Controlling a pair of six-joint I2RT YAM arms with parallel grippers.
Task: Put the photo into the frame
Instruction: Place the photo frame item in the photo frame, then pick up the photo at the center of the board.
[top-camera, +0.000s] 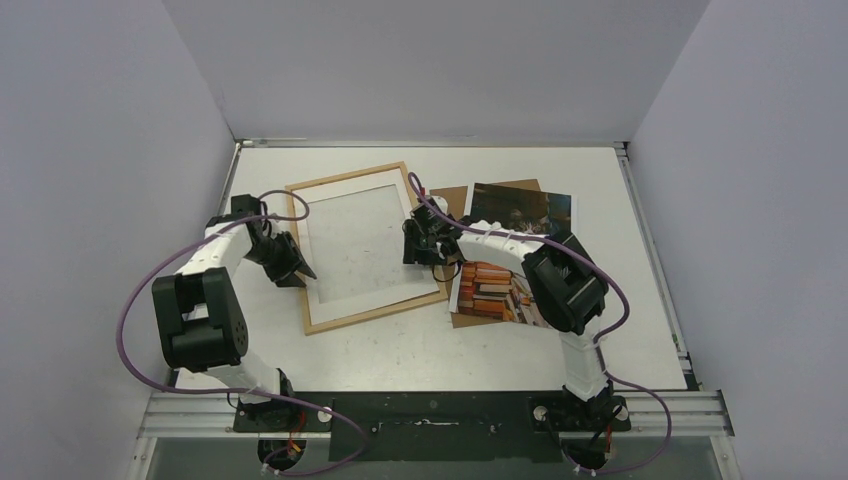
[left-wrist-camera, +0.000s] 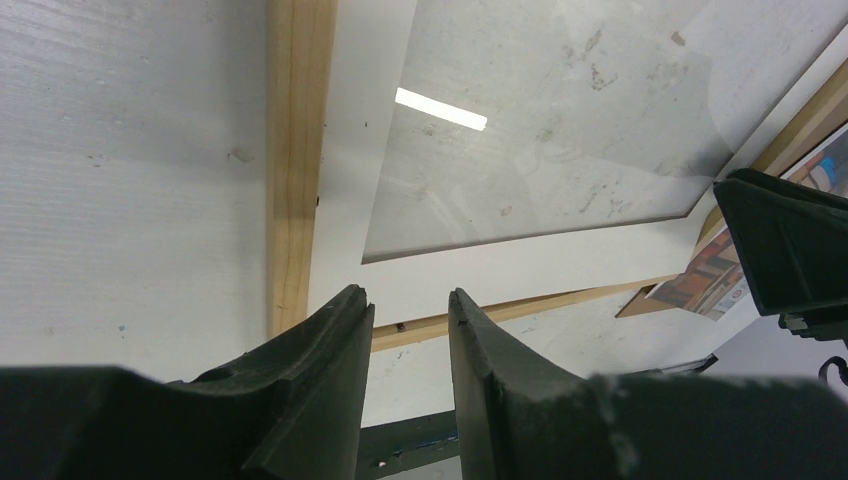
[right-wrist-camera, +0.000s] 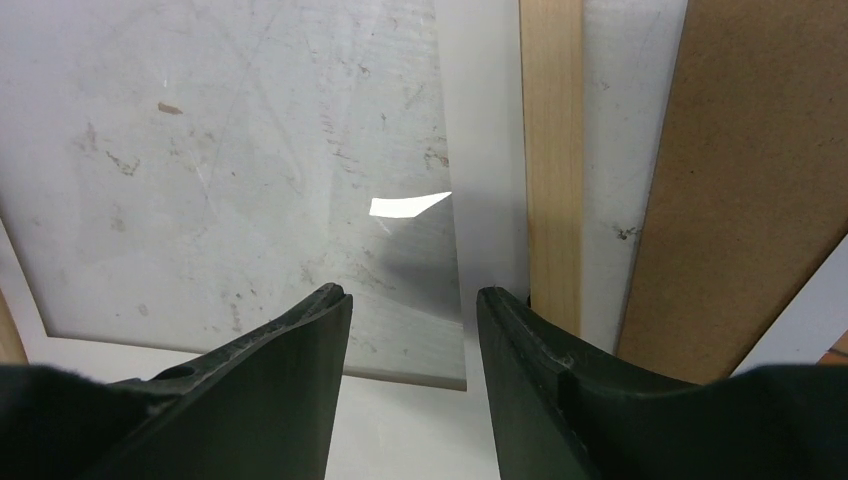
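Note:
The light-wood frame lies flat at the table's middle, with a white mat and a glass pane inside it. To its right lies the photo, showing book stacks, partly under my right arm. My left gripper hovers at the frame's left rail, near a corner. It is open and nothing is between its fingers. My right gripper is over the frame's right side, just inside the wooden rail. It is open and holds nothing. A corner of the photo shows in the left wrist view.
A brown backing board lies under and behind the photo, right beside the frame's right rail. Purple cables loop off both arms. Grey walls enclose the table on three sides.

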